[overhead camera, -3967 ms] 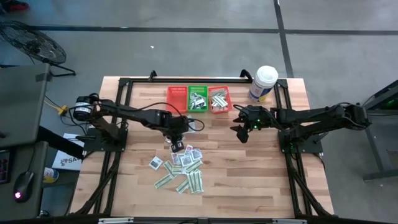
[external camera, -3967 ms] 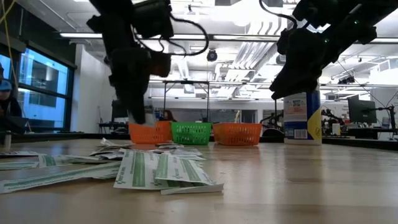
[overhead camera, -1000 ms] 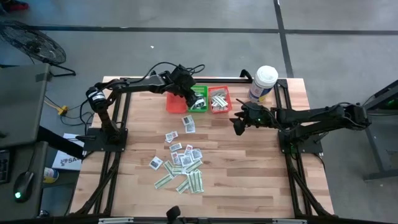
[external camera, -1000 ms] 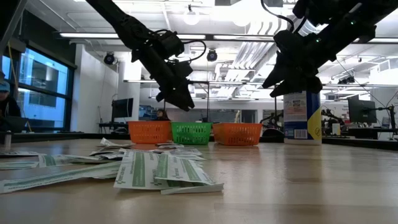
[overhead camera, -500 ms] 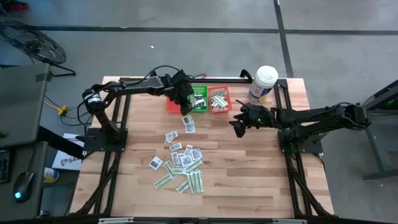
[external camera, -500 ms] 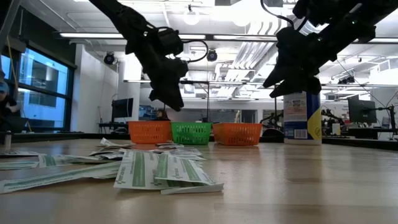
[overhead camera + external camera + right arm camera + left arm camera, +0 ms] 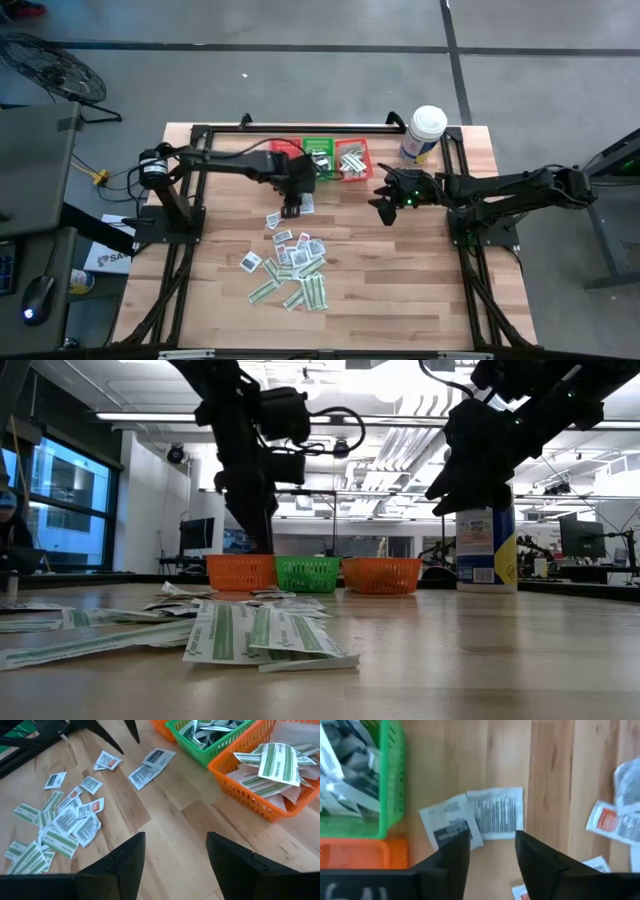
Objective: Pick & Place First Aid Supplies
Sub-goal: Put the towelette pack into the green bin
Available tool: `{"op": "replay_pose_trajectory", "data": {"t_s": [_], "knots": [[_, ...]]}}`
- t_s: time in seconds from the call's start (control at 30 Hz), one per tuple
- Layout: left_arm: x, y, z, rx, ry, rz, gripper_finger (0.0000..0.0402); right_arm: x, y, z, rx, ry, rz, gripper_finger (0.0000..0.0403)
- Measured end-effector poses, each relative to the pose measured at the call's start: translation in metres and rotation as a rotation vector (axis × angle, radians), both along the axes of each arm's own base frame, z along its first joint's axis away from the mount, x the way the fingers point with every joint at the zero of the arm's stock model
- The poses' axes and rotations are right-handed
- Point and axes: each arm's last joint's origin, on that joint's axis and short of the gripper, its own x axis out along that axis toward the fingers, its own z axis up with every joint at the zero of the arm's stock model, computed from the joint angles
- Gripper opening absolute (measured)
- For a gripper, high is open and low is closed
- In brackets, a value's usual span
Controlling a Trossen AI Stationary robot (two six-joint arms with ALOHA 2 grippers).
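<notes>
The first aid supplies point(image 7: 293, 264) are small flat paper packets: squarish white ones with dark or red print and narrow green-and-white strips, lying loosely overlapped in a heap on the pale wood-plank worktop point(image 7: 400, 290). Two white packets point(image 7: 475, 820) lie apart from the heap, side by side and slightly overlapping, directly under the left tool point(image 7: 292, 208). More packets fill the green mesh basket point(image 7: 385, 785), and green-striped strips sit in the orange basket point(image 7: 260, 785) next to it; a third, red basket point(image 7: 282, 152) stands on the green one's other side.

The left tool points down at the two packets, its dark fingers point(image 7: 451, 854) apart with bare wood and a packet edge showing between them; nothing is held. It hovers just off the baskets' front edge, with the main heap farther toward the near edge of the worktop. Its arm reaches in a long line from its base at the worktop's left side.

The right tool point(image 7: 385, 208) hangs above bare wood just beside the orange basket, fingers point(image 7: 127, 857) spread and empty, the arm stretched in from the right. A white cylindrical tub point(image 7: 423, 134) with a blue label stands behind it near the far edge. Wide open planks lie between the right tool and the heap.
</notes>
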Motion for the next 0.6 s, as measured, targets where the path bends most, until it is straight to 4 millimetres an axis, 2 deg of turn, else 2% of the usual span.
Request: {"op": "replay_pose_trajectory", "data": {"t_s": [0.27, 0.47, 0.6], "knots": [[0.007, -0.008, -0.019, 0.050, 0.074, -0.043, 0.0242, 0.000, 0.000, 0.000, -0.017, 0.002, 0.011, 0.0204], [0.012, -0.006, -0.039, 0.102, 0.141, -0.070, 0.0248, 0.000, 0.000, 0.001, -0.024, -0.001, 0.013, 0.0204], [0.013, -0.002, -0.041, 0.136, 0.147, -0.070, 0.0248, 0.001, 0.000, 0.001, -0.015, -0.006, 0.007, 0.0204]]}}
